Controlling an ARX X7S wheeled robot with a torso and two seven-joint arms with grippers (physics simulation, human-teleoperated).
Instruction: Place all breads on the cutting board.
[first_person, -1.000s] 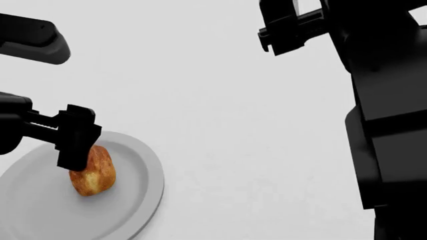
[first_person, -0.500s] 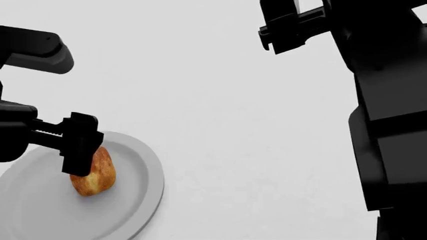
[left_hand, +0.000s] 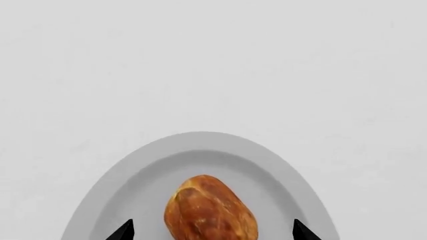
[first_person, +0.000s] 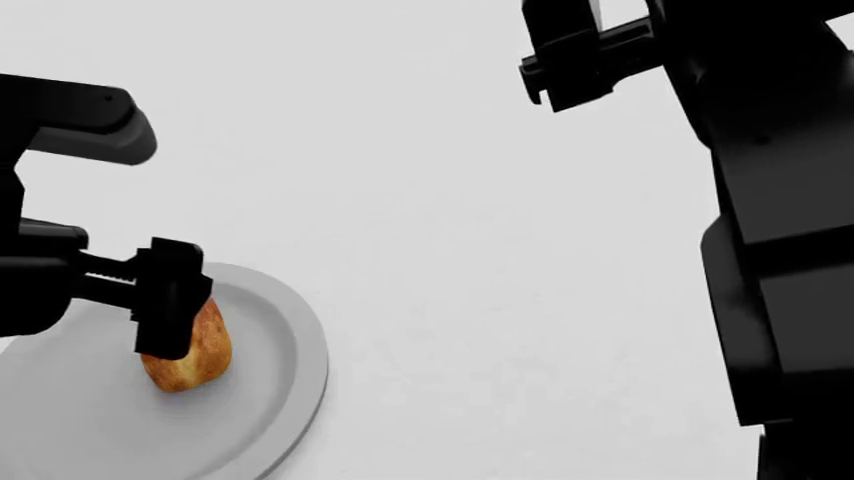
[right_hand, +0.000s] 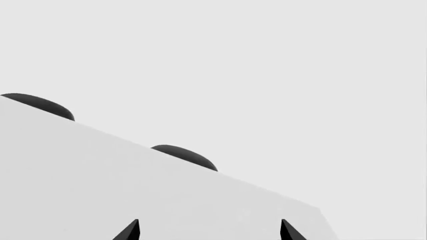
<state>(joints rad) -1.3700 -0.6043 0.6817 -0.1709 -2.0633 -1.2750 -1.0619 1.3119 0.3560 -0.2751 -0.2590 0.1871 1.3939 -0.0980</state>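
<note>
White table (first_person: 467, 250) bears grey plate (first_person: 287, 330) holding bread (first_person: 194, 355).

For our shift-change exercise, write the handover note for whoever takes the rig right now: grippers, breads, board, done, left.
Left gripper: open, fingertips either side of a bread roll, not yet closed on it.
Right gripper: open, empty, raised away from the work.
The roll lies on the grey plate. No second roll or cutting board is in view.
Done: nothing visibly placed.
Left: grasp this roll, find the board, place both breads.

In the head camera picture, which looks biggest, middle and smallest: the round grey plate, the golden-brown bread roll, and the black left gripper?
1. Round grey plate
2. Black left gripper, though nearness to the camera enlarges it
3. Golden-brown bread roll
</note>
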